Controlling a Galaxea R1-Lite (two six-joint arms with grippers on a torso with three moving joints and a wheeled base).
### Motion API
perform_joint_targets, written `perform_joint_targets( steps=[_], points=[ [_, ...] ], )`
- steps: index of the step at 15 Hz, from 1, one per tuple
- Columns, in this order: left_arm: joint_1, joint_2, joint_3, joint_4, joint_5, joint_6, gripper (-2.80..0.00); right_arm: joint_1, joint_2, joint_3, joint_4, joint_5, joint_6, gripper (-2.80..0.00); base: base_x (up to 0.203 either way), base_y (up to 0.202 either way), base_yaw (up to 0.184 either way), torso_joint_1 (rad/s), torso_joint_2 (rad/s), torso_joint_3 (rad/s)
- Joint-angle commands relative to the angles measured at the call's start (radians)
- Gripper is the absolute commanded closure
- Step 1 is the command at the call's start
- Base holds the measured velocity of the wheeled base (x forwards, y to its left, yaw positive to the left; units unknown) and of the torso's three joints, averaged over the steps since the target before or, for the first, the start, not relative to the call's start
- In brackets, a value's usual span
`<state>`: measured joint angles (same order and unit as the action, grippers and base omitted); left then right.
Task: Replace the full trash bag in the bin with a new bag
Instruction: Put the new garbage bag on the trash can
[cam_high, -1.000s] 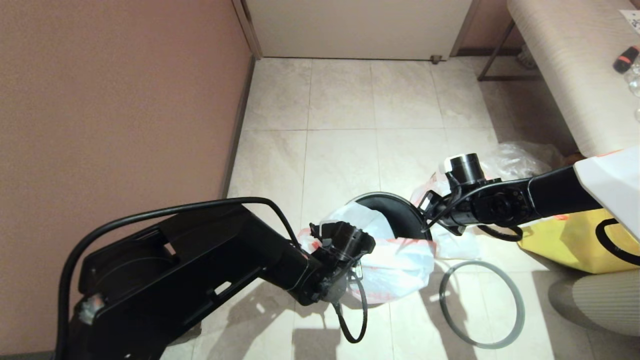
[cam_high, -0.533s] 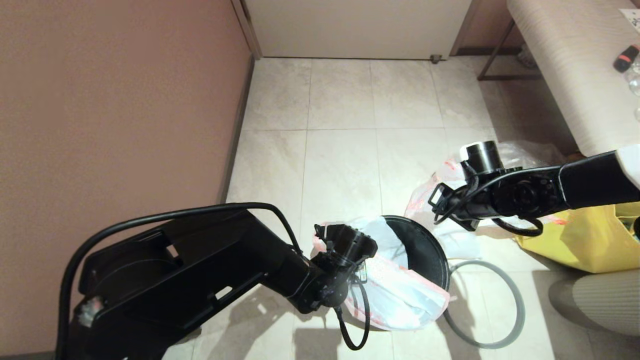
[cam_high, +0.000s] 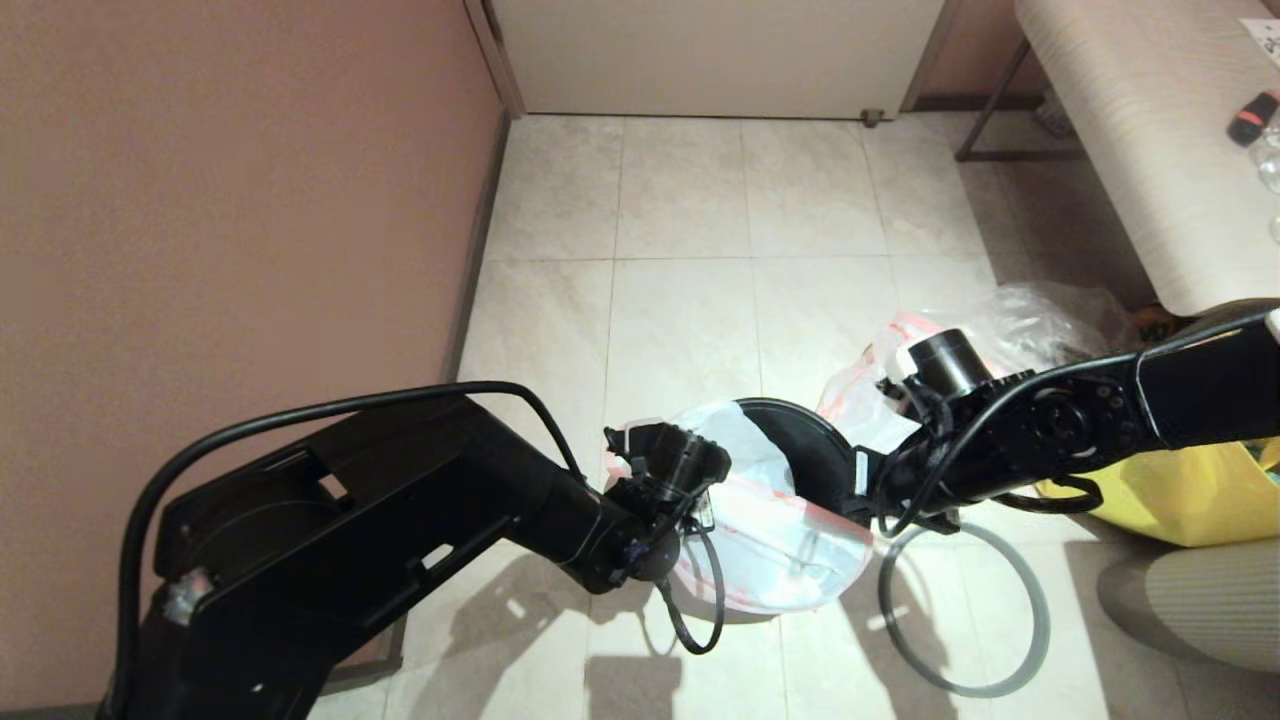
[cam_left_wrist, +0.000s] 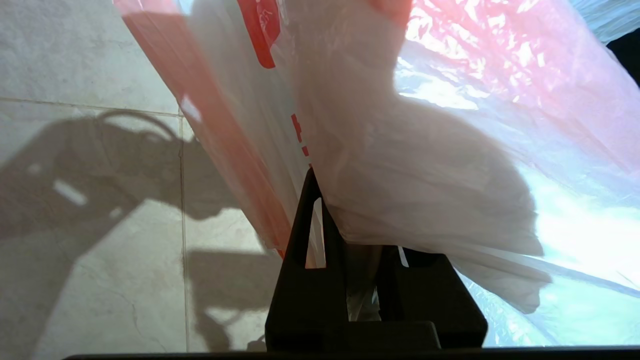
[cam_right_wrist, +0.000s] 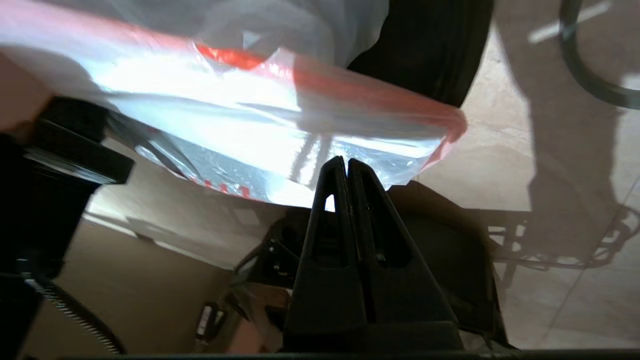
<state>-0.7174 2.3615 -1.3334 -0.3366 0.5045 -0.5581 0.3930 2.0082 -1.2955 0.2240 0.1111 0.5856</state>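
The new bag (cam_high: 780, 530), translucent white with an orange-red hem, is draped over the near side of the black bin (cam_high: 800, 445) on the floor. My left gripper (cam_high: 690, 480) is at the bin's left side, shut on a bunch of the bag's plastic (cam_left_wrist: 425, 175); one of its fingers is covered by the film. My right gripper (cam_high: 862, 480) is at the bin's right rim, shut with nothing between its fingers (cam_right_wrist: 346, 162), its tips just in front of the bag's hem edge (cam_right_wrist: 240, 115). The full trash bag (cam_high: 855, 385) lies on the floor behind the right arm.
The grey ring rim (cam_high: 1035, 620) lies flat on the tiles right of the bin. A yellow tote (cam_high: 1170, 495) and a clear plastic bag (cam_high: 1040, 315) sit further right, by a table (cam_high: 1130, 130). A wall (cam_high: 250, 200) runs along the left.
My right gripper has come up and left from beside the full bag to the bin's right rim. The bin and bag slid toward me and right, then partly back. The left gripper kept its hold.
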Motion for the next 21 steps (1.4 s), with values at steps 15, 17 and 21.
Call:
perform_joint_targets(
  steps=[15,17,21],
  points=[
    [0.010,-0.018,0.003,-0.002,-0.003,-0.023,0.00,0.090,0.345,-0.237,-0.171,-0.272,-0.094,0.00,0.000,0.000,0.000,0.000,0.00,0.000],
    [0.010,-0.018,0.002,-0.002,-0.003,-0.023,0.00,0.094,0.350,-0.206,-0.279,-0.422,-0.091,0.00,0.000,0.000,0.000,0.000,0.00,0.000],
    [0.010,-0.016,0.003,-0.002,-0.003,-0.023,0.00,0.089,0.325,-0.186,-0.404,-0.572,-0.094,0.00,0.000,0.000,0.000,0.000,0.00,0.000]
  ],
)
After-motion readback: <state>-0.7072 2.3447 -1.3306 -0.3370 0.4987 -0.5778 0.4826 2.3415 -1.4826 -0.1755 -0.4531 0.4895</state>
